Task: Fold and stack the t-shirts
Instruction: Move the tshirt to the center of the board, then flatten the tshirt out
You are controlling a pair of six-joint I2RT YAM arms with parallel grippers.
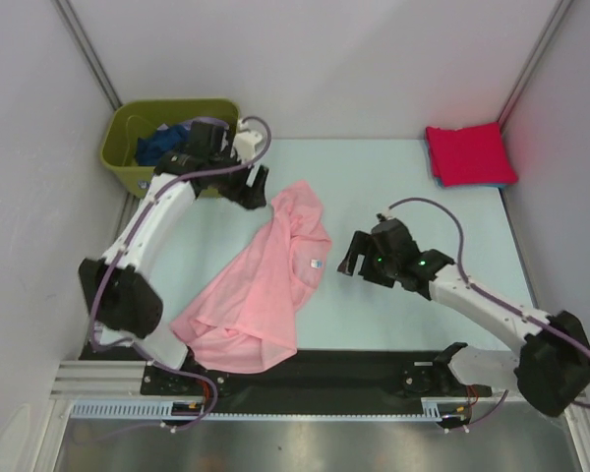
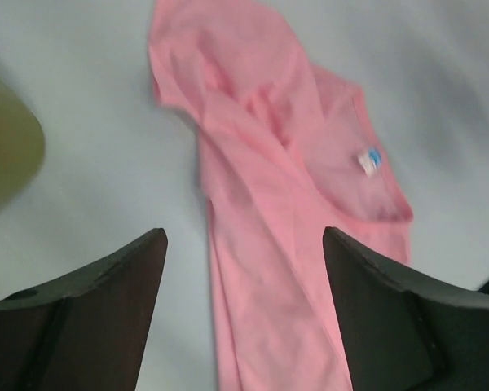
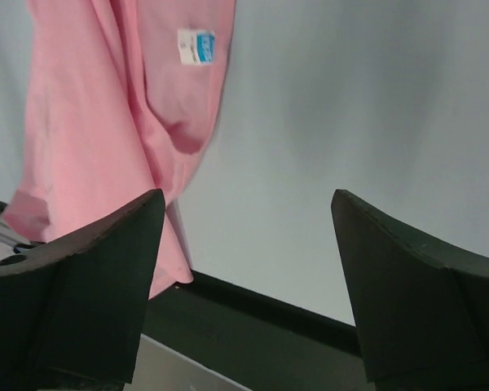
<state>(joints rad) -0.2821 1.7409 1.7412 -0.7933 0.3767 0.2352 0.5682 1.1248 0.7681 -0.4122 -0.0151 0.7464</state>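
A large light pink t-shirt [image 1: 261, 285] lies crumpled and unfolded on the table, running from the middle down to the front edge. It also shows in the left wrist view [image 2: 269, 204] and the right wrist view [image 3: 98, 122], with a white and blue neck label. A folded red t-shirt [image 1: 469, 152] lies at the back right on a light blue one [image 1: 492, 184]. Navy cloth [image 1: 162, 143] sits in the bin. My left gripper [image 1: 253, 187] is open and empty above the pink shirt's far end. My right gripper [image 1: 352, 258] is open and empty just right of it.
An olive-green plastic bin [image 1: 128, 167] stands at the back left, beside the left arm. A black rail [image 1: 354, 369] runs along the table's front edge. Grey walls close in the left, right and back sides.
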